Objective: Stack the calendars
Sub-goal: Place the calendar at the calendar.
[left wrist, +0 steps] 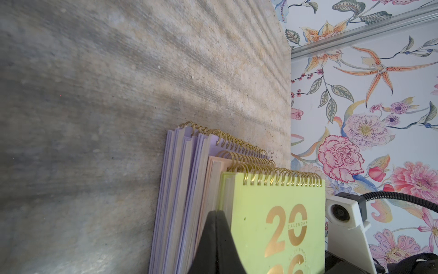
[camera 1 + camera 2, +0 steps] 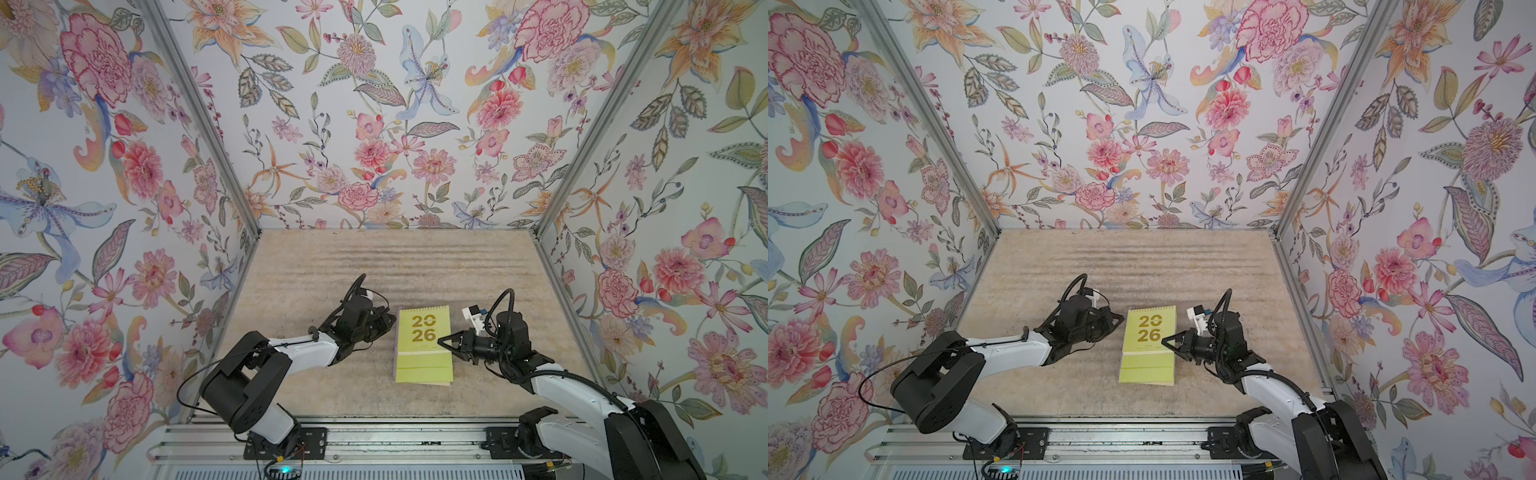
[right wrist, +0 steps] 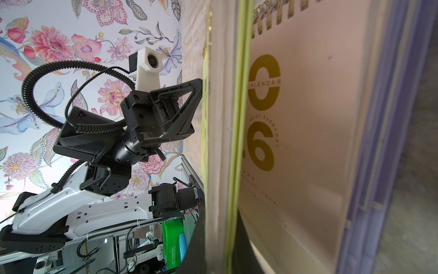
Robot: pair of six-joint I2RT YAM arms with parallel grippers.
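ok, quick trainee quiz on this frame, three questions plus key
1. True or false: the top cover of the stack is lavender.
2. Which colour lies directly under the yellow-green calendar? A peach, B lavender, C white.
3. Are the jaws on the left arm and the right arm open or shut?
Key: 1 false; 2 A, the peach calendar; 3 shut.
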